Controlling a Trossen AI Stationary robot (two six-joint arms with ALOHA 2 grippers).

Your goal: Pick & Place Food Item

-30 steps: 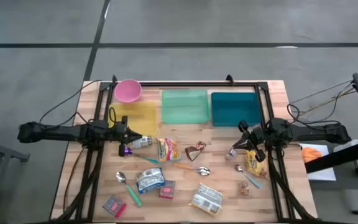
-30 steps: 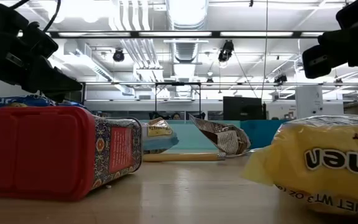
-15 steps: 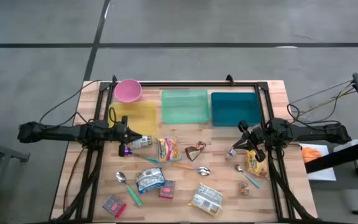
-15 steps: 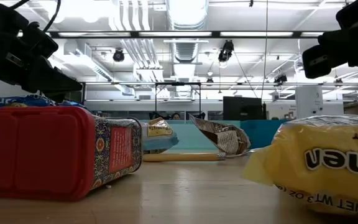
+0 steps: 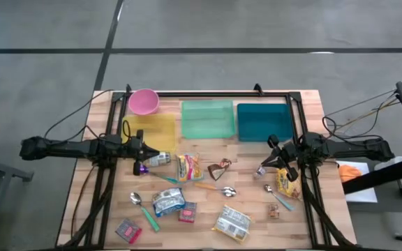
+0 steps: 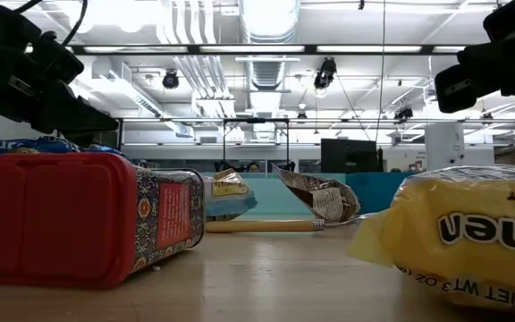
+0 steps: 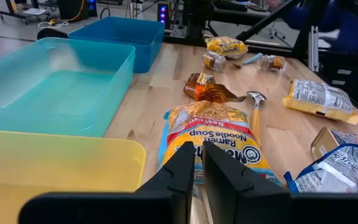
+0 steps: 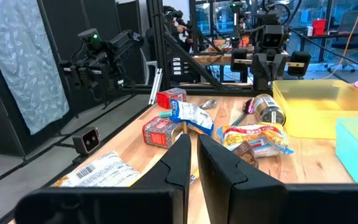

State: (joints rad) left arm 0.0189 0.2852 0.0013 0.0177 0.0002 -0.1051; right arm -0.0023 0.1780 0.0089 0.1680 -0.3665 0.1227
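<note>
Left gripper: jaws closed, empty, parked at the counter's left edge.
Right gripper: closed, empty, parked at the right edge.
Food item: ramen noodle packet lies mid-counter, just ahead of the left gripper; probably the target.
Bins: yellow bin, green bin, blue bin all hold nothing.
Progress: nothing picked; grasp and placement remain.
</note>
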